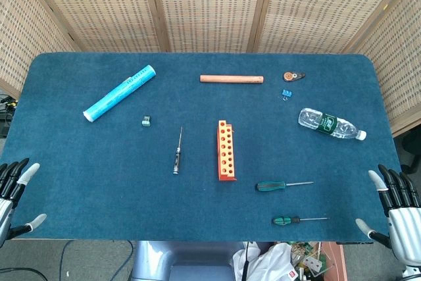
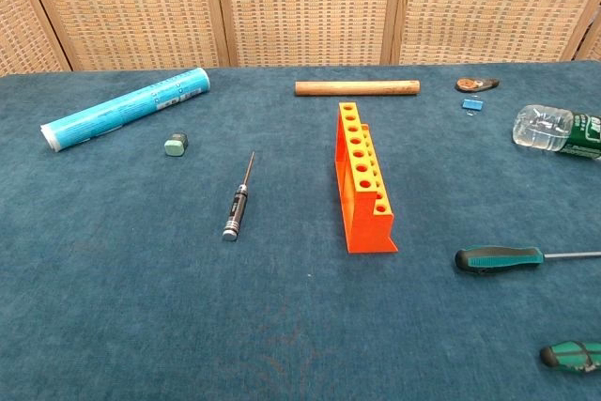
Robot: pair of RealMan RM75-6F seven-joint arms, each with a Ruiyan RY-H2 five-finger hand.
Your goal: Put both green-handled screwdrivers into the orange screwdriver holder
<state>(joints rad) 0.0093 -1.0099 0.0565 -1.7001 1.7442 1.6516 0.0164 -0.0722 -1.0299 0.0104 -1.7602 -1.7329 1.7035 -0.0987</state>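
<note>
Nothing's started: both green-handled screwdrivers (image 1: 283, 185) (image 1: 299, 219) lie right of the empty orange holder (image 1: 226, 150), while the left hand (image 1: 16, 192) and right hand (image 1: 395, 208) wait spread and empty.

Bright, even overhead light; soft faint shadows; both views sharp, no glare.

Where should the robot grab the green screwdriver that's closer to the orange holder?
Probably the green handle, taken from above by the right hand. The screwdriver lies flat with its thin shaft pointing right, away from the orange holder. The handle is its thickest part, with open table around it.
</note>
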